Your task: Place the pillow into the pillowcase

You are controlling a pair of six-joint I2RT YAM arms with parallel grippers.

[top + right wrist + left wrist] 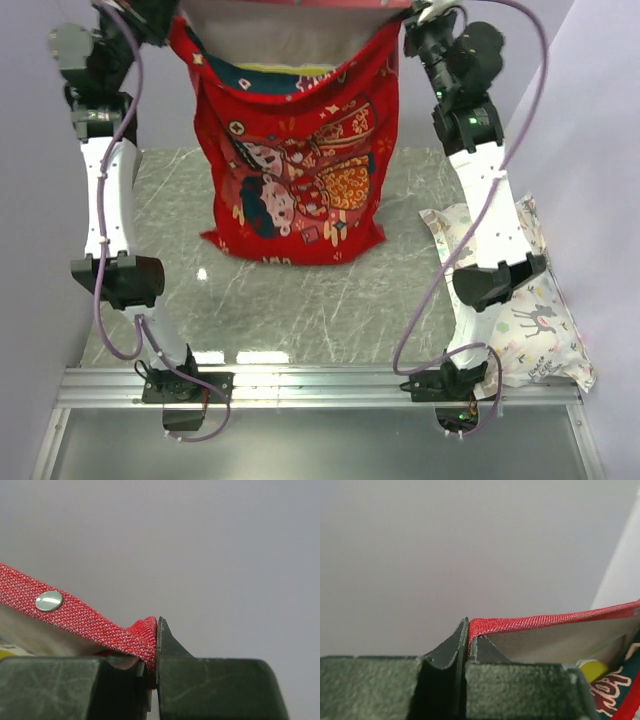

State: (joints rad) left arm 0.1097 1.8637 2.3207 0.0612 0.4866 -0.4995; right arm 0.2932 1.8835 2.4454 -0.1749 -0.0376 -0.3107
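**Red fabric pillowcase (300,170) with a cartoon bride-and-groom print hangs mouth-up, large white foam pillow (285,35) inside**

Your two arms hold the case up at the far side of the grey marbled table (300,310), one at each top corner. Your left gripper (467,635) is pressed together on the red hem at the left corner of the mouth. Your right gripper (156,630) pinches a fold of the same hem at the right corner, just beside a round metal snap (49,601).

The printed face is turned toward the arm bases. The case's lower edge appears to rest on the table, slightly bunched. Through the open mouth you see the pillow's pale surface, with its yellow strip (290,70) just above the near rim.

Your right arm crosses over a white floral animal-print pillow (535,320) lying at the table's right edge, well apart from the case.
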